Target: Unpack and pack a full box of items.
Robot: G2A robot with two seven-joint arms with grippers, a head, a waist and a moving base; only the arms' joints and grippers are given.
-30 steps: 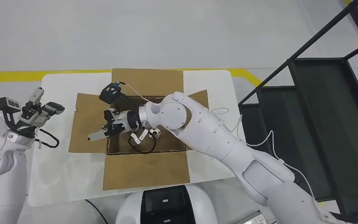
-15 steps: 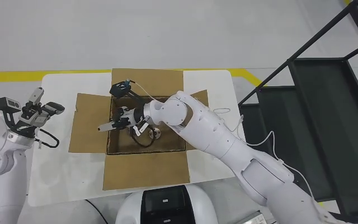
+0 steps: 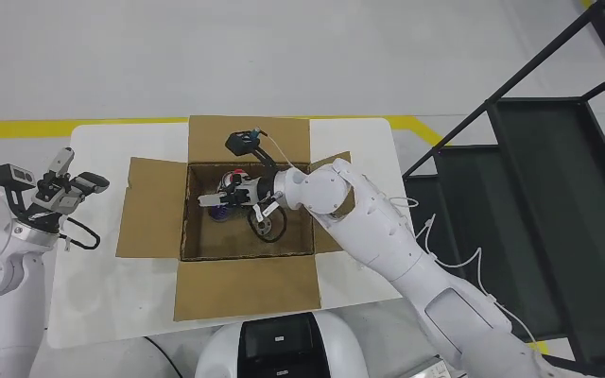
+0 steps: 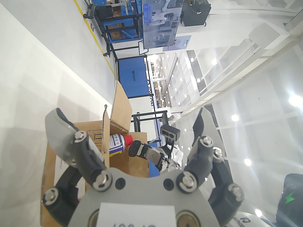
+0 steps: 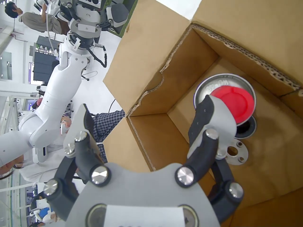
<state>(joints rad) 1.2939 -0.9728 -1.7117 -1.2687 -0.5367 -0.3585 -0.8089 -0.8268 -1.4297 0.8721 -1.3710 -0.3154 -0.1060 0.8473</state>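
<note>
Here, red-capped can (image 5: 230,103) (silver shoulder) inside box (image 5: 146,48).

Can (image 5: 227,95): seen end-on, body hidden beneath red cap; rim partly covered by right gripper (image 5: 145,106) finger (image 5: 213,119). Metal disc (image 5: 236,153) partly behind same finger. Top view: box (image 3: 248,283) right flap mostly under right arm (image 3: 378,222); left arm (image 3: 17,274) cut off at left frame edge; box contents too small to identify.

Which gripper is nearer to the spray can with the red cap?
Right. The right gripper is right over the can in the box; the left gripper is at the table's left edge.
</note>
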